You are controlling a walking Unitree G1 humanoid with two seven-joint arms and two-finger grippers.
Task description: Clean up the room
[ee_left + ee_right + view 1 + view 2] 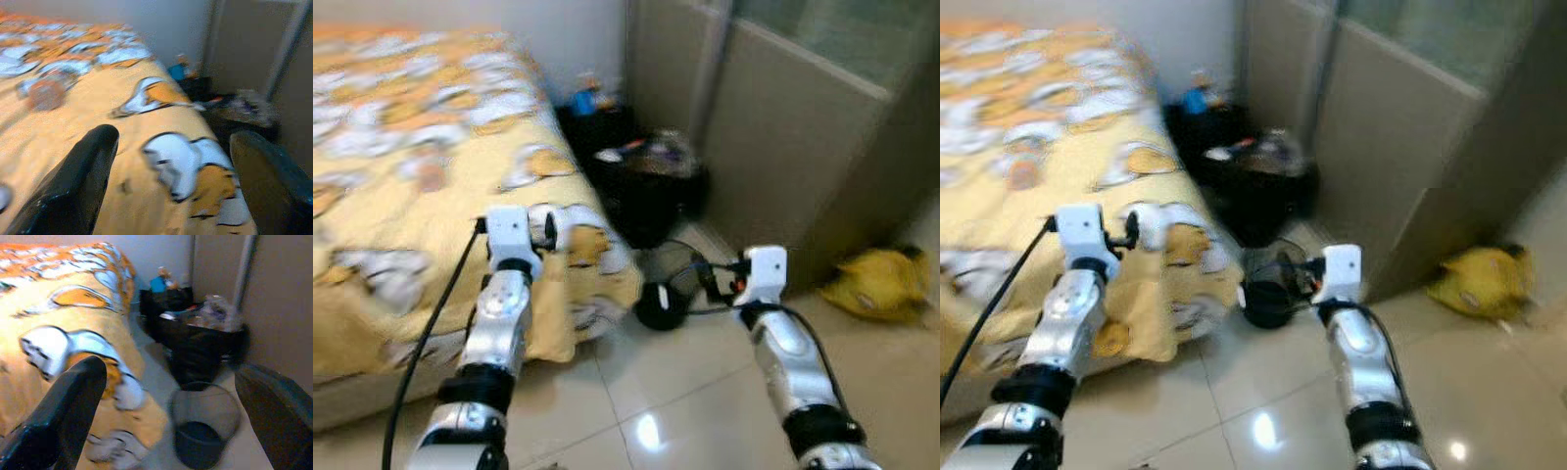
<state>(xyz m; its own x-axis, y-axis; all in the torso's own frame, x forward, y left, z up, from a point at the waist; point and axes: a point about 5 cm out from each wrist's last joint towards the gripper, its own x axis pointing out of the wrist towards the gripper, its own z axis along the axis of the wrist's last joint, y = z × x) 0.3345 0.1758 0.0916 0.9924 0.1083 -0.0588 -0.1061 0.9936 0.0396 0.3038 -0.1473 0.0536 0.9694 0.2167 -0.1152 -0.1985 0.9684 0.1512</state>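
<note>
My left gripper [549,228] hovers open over the corner of a bed with a yellow and orange patterned sheet [401,166]; its black fingers [73,186] hold nothing. My right gripper [710,279] is open too, raised above the tiled floor beside the bed corner. Just past it stands a small black mesh wastebasket [661,296], upright in the right wrist view [203,428]. A crumpled yellow bag or cloth [876,284] lies on the floor at the right. The views are blurred.
Full black rubbish bags [646,186] fill the corner between the bed and a beige cabinet wall [783,137]. A blue item [584,98] sits behind them by the wall. Pale floor tiles [675,392] stretch in front of me.
</note>
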